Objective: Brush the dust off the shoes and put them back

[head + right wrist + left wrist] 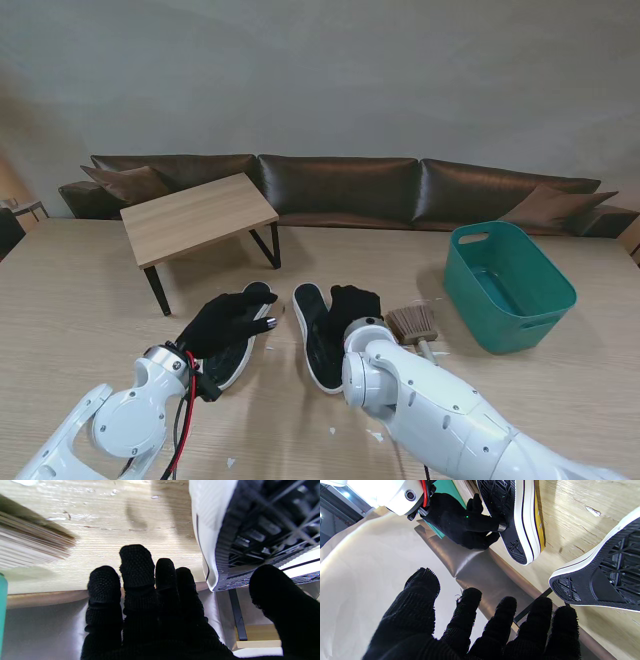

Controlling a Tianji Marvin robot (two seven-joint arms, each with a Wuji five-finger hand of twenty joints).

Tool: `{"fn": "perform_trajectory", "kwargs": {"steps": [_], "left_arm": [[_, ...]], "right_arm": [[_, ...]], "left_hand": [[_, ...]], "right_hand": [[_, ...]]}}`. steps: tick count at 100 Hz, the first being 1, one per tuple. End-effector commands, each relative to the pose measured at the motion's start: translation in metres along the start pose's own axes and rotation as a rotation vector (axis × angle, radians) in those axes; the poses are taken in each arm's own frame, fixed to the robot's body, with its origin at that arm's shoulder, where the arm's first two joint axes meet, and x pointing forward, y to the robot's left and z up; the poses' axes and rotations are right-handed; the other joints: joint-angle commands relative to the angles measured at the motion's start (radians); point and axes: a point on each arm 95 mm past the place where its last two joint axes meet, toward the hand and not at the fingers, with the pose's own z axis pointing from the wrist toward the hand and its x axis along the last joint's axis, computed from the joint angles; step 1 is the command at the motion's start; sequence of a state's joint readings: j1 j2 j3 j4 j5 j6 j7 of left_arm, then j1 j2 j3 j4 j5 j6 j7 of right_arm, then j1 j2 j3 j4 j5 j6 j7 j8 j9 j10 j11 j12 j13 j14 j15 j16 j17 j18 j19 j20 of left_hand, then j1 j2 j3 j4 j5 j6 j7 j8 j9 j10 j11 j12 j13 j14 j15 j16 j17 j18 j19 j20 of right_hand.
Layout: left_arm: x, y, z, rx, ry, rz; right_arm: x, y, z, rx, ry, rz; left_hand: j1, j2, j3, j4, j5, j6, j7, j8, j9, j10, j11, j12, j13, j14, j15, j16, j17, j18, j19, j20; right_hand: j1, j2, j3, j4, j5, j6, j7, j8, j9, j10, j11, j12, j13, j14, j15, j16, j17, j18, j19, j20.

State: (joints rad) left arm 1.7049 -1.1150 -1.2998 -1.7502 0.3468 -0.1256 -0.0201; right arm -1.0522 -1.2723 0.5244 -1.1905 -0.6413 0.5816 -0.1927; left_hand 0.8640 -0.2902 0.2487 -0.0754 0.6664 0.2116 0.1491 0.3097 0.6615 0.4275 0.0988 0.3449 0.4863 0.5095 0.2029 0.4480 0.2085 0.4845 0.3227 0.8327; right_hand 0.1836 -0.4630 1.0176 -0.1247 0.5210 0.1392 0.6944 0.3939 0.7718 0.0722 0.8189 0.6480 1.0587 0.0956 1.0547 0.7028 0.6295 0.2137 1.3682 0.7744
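A deep teal plastic tub with handle slots [512,287] stands on the right of the pale wood-grain bench [80,300]. A small low wooden table with black legs [198,219] sits on the left, farther from me. Behind runs a long dark brown leather sofa [340,188] with cushions.

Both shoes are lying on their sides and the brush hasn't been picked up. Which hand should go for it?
The right hand, probably. The brush lies just right of it, beside the right shoe. The left hand is over the left shoe, with the other shoe between it and the brush.
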Motion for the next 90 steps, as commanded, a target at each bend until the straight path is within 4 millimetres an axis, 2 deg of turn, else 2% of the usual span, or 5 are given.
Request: {"fn": "perform_trajectory", "kwargs": {"steps": [1,37,52,68,90], "left_arm": [[0.0,0.003,0.0,-0.022,-0.003,-0.004],[-0.001,0.002,-0.001,-0.019,-0.005,-0.002],[-0.002,0.002,-0.002,-0.017,-0.007,0.003],[-0.003,-0.001,-0.004,-0.017,-0.013,0.017],[-0.006,-0.004,-0.008,-0.017,-0.027,0.049]], "right_arm": [[0.004,0.001,-0.003,0.008,0.012,0.006],[0.0,0.018,-0.016,-0.029,0.008,0.025],[-0.009,0.032,-0.031,-0.048,0.003,0.056],[-0.025,0.037,-0.053,-0.058,-0.022,0.105],[-0.052,0.035,-0.077,-0.076,-0.067,0.089]], "left_hand": [[0.016,0.031,-0.026,0.024,0.017,-0.025,0.0,0.002,0.023,0.001,0.004,0.013,-0.017,0.001,0.01,0.011,0.013,-0.023,-0.021,0.018],[0.018,0.033,-0.033,0.025,0.019,-0.024,0.0,0.002,0.023,-0.002,0.003,0.014,-0.018,-0.001,0.01,0.01,0.011,-0.024,-0.021,0.018],[0.02,0.033,-0.035,0.025,0.019,-0.022,0.001,0.002,0.025,-0.005,0.004,0.014,-0.021,-0.001,0.007,0.009,0.007,-0.024,-0.023,0.018],[0.017,0.037,-0.039,0.025,0.029,-0.014,0.004,0.004,0.024,-0.012,0.003,0.013,-0.031,-0.015,0.0,0.007,-0.008,-0.031,-0.028,0.017],[0.021,0.039,-0.046,0.026,0.03,-0.009,0.004,0.005,0.024,-0.016,0.003,0.012,-0.033,-0.017,-0.007,0.005,-0.017,-0.034,-0.033,0.016]], "right_hand": [[-0.036,0.035,-0.015,0.024,-0.027,0.012,0.012,-0.011,-0.033,0.017,0.001,-0.014,0.009,0.008,0.009,-0.005,-0.113,0.014,0.004,-0.01],[-0.042,0.036,-0.035,0.025,-0.041,-0.014,0.015,-0.016,-0.048,0.013,-0.001,-0.017,-0.008,0.011,-0.005,-0.011,-0.117,0.015,0.0,-0.014],[-0.025,0.008,-0.046,0.026,0.002,-0.062,0.016,-0.006,-0.073,0.019,-0.037,-0.036,-0.061,0.032,-0.115,-0.052,-0.149,0.027,-0.059,-0.041],[0.008,-0.054,-0.053,0.022,0.064,-0.081,-0.003,0.022,-0.094,0.027,-0.078,-0.062,-0.115,0.063,-0.266,-0.113,-0.181,0.041,-0.121,-0.077],[0.061,-0.172,-0.042,0.011,0.12,-0.085,0.013,0.061,-0.099,0.02,-0.095,-0.072,-0.129,0.068,-0.313,-0.129,-0.186,0.041,-0.131,-0.084]]}}
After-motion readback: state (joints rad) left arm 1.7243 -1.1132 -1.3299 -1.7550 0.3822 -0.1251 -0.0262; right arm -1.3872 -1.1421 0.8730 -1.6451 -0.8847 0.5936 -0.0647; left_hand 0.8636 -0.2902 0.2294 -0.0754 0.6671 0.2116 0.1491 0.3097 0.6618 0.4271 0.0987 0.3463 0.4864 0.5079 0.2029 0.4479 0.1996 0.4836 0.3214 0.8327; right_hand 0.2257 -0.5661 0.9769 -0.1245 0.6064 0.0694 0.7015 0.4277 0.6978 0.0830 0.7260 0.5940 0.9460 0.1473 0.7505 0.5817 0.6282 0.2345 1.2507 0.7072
